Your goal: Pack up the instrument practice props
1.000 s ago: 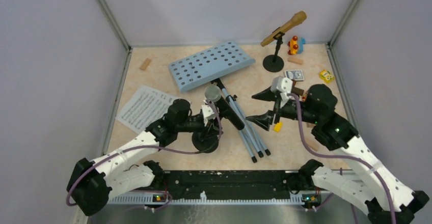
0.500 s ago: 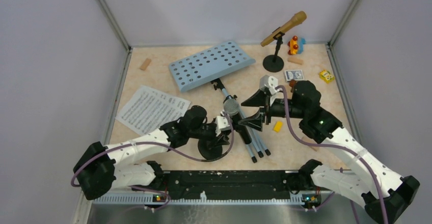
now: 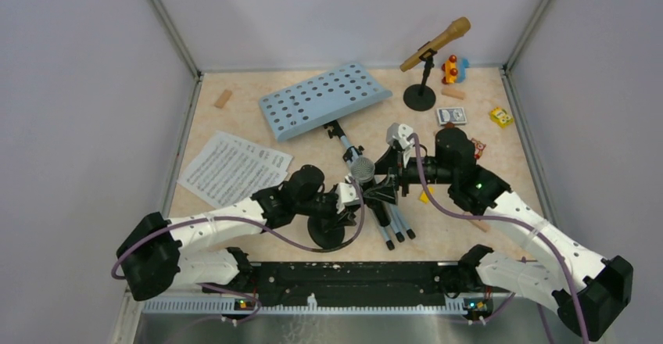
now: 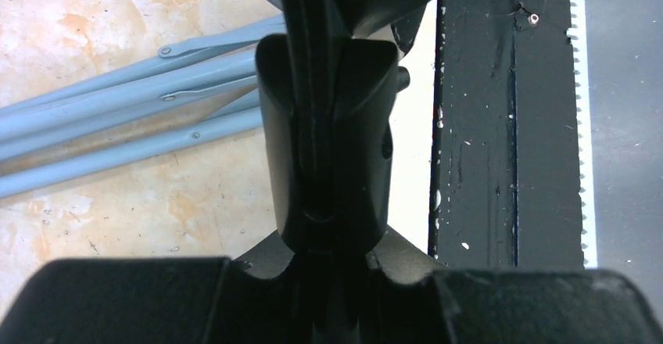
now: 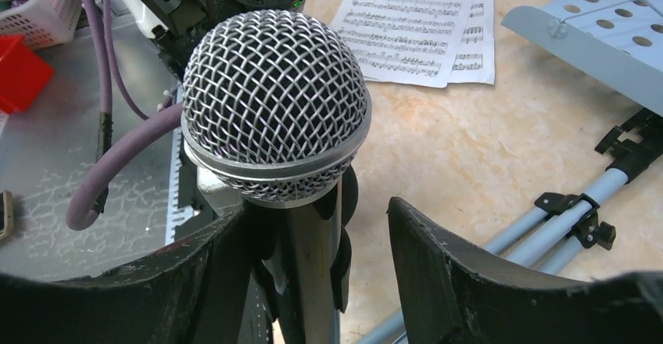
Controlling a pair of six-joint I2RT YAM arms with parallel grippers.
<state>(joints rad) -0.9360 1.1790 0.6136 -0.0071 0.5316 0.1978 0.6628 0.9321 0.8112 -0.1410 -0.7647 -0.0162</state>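
Between the parted right hand (image 5: 317, 211) stands a mesh-headed black microphone (image 5: 275, 102), left hand (image 3: 344, 197) clamping its holder (image 3: 327, 234).

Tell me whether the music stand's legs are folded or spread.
Folded. The grey legs lie bunched side by side, feet together, flat on the table.

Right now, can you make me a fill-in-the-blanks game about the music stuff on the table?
1. The music desk full of round holes is light ____.
2. The far microphone standing in its holder is ____ coloured.
3. The right gripper straddles the mesh-headed microphone, whose mesh is ____.
4. The music sheets lie on the robot's ____ side.
Missing words: blue, gold, silver, left.
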